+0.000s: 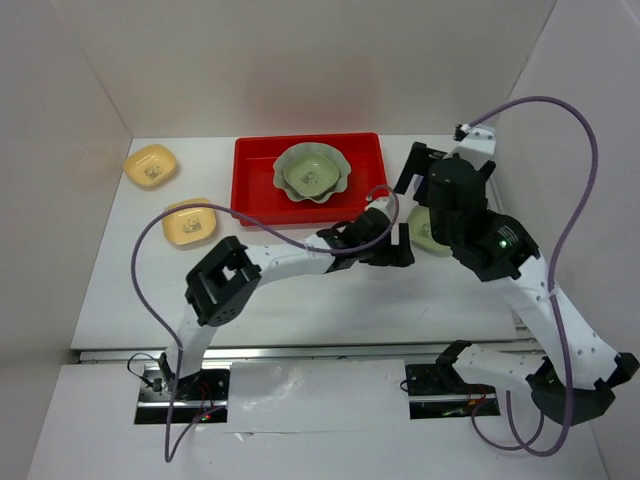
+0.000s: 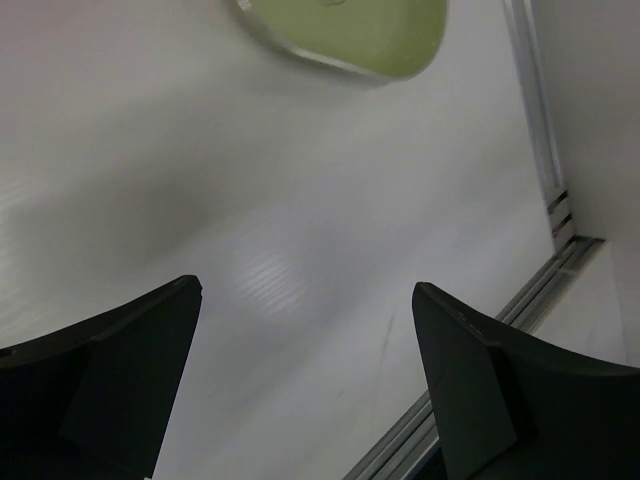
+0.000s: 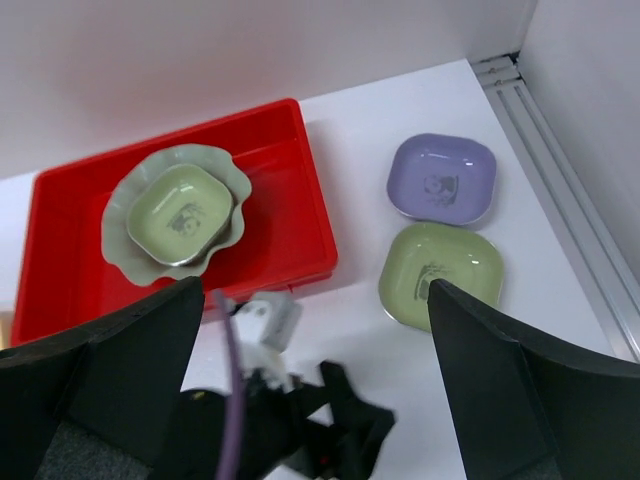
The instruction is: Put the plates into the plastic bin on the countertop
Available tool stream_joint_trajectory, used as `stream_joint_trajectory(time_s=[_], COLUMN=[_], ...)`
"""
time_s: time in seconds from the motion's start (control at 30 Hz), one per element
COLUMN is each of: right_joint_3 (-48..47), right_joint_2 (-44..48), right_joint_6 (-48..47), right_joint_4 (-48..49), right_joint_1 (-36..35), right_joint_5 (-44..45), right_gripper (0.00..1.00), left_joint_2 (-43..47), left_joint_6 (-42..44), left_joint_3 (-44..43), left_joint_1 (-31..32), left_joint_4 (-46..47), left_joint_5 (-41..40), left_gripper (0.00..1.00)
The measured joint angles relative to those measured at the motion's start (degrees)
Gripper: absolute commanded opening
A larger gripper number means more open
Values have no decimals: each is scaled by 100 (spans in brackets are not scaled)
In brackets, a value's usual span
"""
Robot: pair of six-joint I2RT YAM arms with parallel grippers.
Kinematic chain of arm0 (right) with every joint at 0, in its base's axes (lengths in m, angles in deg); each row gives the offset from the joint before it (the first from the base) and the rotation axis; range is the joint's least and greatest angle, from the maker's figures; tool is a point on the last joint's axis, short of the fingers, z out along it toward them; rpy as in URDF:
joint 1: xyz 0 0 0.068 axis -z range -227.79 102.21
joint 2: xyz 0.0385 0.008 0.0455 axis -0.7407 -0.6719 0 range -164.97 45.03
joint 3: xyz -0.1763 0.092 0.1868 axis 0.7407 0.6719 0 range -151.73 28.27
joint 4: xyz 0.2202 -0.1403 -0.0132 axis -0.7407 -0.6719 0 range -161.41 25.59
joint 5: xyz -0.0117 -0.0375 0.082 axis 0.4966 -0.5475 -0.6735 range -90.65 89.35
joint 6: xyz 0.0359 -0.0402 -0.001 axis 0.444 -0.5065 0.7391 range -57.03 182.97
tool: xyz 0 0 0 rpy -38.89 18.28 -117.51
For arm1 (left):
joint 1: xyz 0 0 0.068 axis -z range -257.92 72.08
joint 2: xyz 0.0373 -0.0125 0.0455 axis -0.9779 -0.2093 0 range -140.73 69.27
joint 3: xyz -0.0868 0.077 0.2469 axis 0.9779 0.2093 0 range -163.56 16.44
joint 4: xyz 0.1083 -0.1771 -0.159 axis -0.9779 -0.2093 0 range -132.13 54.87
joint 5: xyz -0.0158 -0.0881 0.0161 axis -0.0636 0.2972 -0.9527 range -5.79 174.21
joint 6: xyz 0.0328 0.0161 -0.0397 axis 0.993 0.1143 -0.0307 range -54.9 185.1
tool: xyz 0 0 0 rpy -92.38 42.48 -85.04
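Note:
The red plastic bin (image 1: 256, 180) (image 3: 290, 215) stands at the back of the white countertop (image 1: 330, 305). In it lies the pale-green scalloped plate (image 1: 340, 170) (image 3: 118, 205) with a small light-green plate (image 1: 311, 175) (image 3: 181, 212) nested inside. Two yellow plates (image 1: 151, 165) (image 1: 190, 221) rest to the bin's left. To its right lie a lavender plate (image 3: 441, 178) and another light-green plate (image 3: 440, 268) (image 1: 424, 228) (image 2: 350, 35). My left gripper (image 1: 400, 243) (image 2: 305, 290) is open and empty just short of that green plate. My right gripper (image 1: 418, 168) (image 3: 316, 284) hangs open, high above.
White walls close in the left, back and right sides. A metal rail (image 2: 480, 395) runs along the countertop's near edge and another (image 3: 560, 170) along the right wall. The left arm's purple cable (image 1: 150, 260) loops over the near left.

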Motion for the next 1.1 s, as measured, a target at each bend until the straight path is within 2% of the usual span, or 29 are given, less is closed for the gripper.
stream_joint_trajectory(time_s=[0.2,0.33,0.7,0.83,0.87,0.9,1.0,1.1], right_joint_3=[-90,-223,-234,-192,-175,-162,-155,-151], right_joint_2=[796,1113,1408,1534,1567,1624,1751,1810], right_joint_6=[127,127,81,55,52,52,50,26], right_joint_4=[-103,-129,-181,-168,-164,-170,-160,-149], right_joint_1=[-9,-9,44,85,87,90,118,142], right_joint_5=[-149,-249,-887,-1108,-1172,-1220,-1370,-1482], right_gripper=[100,100,100,100,100,100,100,100], left_joint_2=[-1222,-1934,-2857,-3075,-3128,-3171,-3239,-3292], left_joint_6=[-726,-1279,-2542,-2802,-2844,-2892,-3036,-3167], left_joint_3=[-1447,-2437,-3799,-4188,-4260,-4334,-4393,-4487], left_joint_1=[140,144,273,352,358,363,376,380], left_joint_4=[-59,-431,-1362,-1547,-1587,-1613,-1683,-1829], left_joint_5=[-188,-586,-1801,-2094,-2140,-2194,-2315,-2389], left_gripper=[100,100,100,93,89,80,77,67])
